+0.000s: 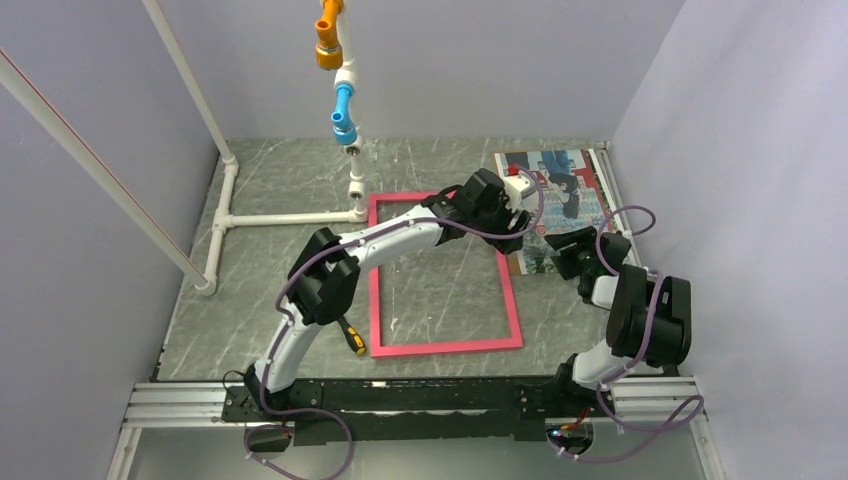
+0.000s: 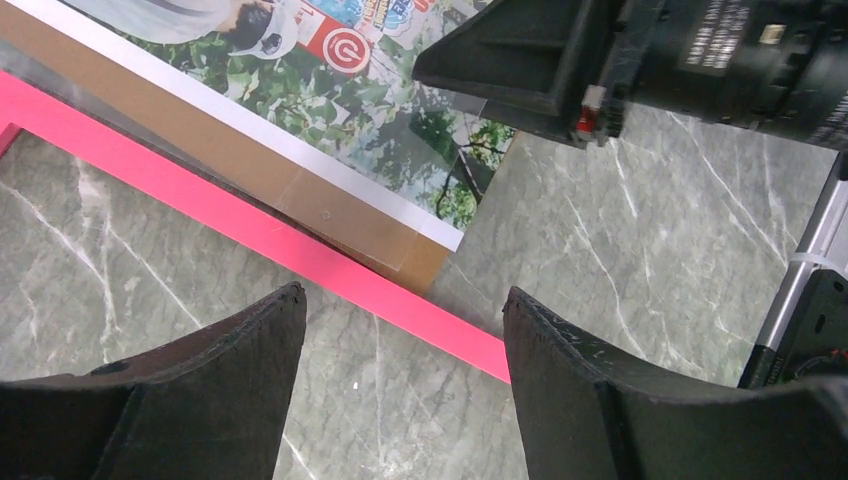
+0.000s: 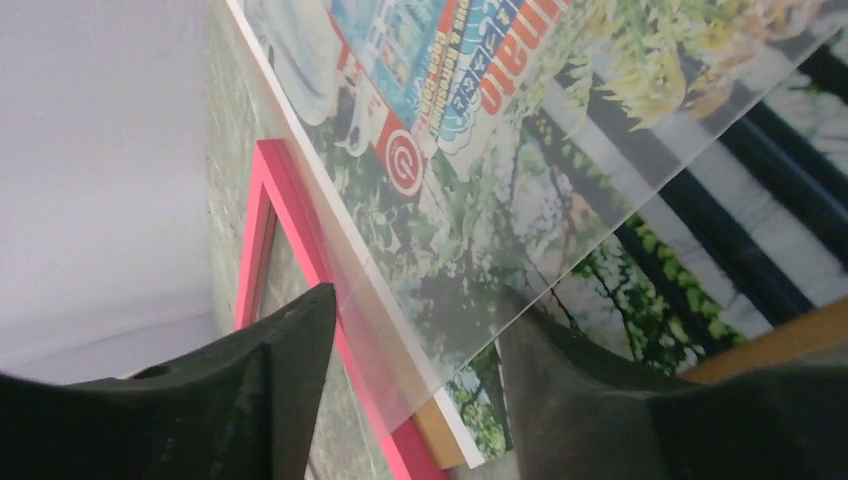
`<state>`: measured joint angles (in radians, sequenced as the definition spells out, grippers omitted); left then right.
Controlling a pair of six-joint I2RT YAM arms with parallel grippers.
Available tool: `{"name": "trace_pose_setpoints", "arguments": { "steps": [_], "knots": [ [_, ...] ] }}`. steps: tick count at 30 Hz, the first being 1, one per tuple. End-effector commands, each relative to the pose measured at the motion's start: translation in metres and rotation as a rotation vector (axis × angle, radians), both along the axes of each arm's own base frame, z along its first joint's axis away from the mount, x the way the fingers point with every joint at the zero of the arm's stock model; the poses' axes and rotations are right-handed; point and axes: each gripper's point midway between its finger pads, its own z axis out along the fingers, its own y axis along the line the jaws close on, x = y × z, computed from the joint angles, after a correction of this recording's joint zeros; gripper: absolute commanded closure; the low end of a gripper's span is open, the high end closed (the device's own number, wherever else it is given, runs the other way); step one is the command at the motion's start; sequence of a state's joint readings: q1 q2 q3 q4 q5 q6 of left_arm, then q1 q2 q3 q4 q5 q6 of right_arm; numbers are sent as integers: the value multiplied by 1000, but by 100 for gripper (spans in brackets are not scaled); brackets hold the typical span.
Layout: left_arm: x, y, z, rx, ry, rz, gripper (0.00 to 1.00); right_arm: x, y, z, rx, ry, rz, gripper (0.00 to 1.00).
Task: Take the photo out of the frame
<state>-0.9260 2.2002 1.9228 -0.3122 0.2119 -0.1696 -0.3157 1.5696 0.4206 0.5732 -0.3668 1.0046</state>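
Observation:
The pink frame [image 1: 375, 300] lies flat on the marble table, and the tabletop shows through its opening. The photo [image 1: 560, 190] lies face up on a brown board [image 2: 200, 130], just outside the frame's right side [image 2: 250, 225]. My left gripper [image 1: 510, 240] hovers open over the frame's far right part, with the frame's side in view between its fingers [image 2: 402, 293]. My right gripper [image 1: 553, 250] is at the photo's near corner [image 3: 600, 390], jaws apart [image 3: 415, 295]. A clear sheet [image 3: 400, 330] lies over the photo. Its corner reaches between the fingers and covers the right fingertip [image 3: 560, 340].
A white pipe stand [image 1: 225, 215] occupies the back left, and orange and blue fittings [image 1: 343, 110] hang above the frame's far edge. A yellow-handled screwdriver [image 1: 352, 338] lies at the frame's near left corner. The right wall is close beside the photo.

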Motion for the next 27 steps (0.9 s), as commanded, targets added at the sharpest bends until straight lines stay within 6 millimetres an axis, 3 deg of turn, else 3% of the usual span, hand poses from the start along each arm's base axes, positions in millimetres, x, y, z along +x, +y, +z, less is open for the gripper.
{"name": "trace_pose_setpoints", "arguments": {
  "steps": [1, 5, 13, 23, 27],
  "knots": [
    [7, -17, 15, -72, -43, -29, 26, -15, -18, 8, -113, 44, -37, 29],
    [8, -26, 10, -101, -40, -48, 27, -41, -37, 15, -192, 122, -87, 17],
    [16, -39, -8, -134, -29, -38, 33, -83, -107, 26, -301, 158, -276, 18],
    [12, -51, -45, -130, 80, -44, 35, -90, -161, 19, -350, 213, -426, 33],
    [11, -54, -52, -136, 127, -59, 35, -89, -177, 20, -375, 222, -477, 34]
  ]
}}
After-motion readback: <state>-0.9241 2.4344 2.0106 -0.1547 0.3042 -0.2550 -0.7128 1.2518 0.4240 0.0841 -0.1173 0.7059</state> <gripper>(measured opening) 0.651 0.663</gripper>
